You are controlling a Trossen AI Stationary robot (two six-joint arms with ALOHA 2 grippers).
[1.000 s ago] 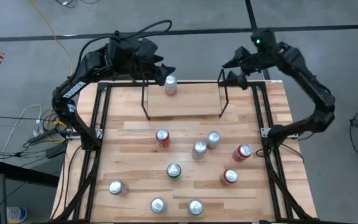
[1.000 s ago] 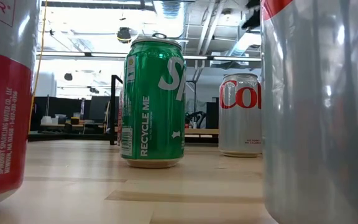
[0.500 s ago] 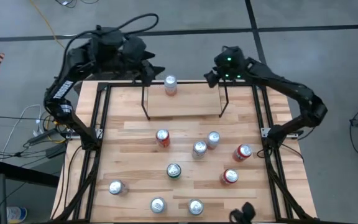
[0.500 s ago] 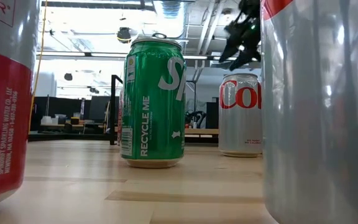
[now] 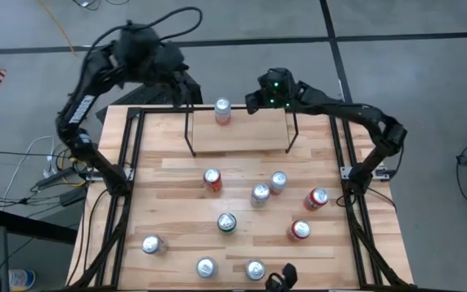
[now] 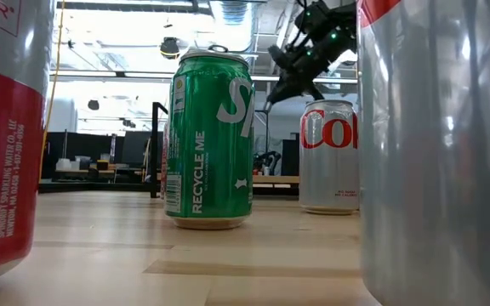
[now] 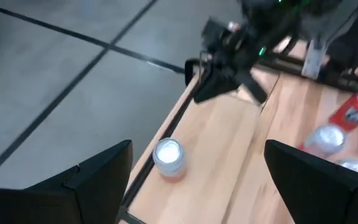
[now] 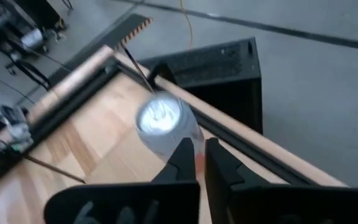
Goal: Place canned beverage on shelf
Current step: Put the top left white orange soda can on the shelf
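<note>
One silver can already stands upright on the shelf, at its far edge toward the left end. The right hand hovers just right of that can above the shelf, fingers pinched together and holding nothing. The left hand hangs beyond the shelf's far-left corner, fingers spread wide and empty. This placement looks finished. The next step would likely be fetching another can; the red-and-silver can on the desk is nearest, and the fingers must spread first
</note>
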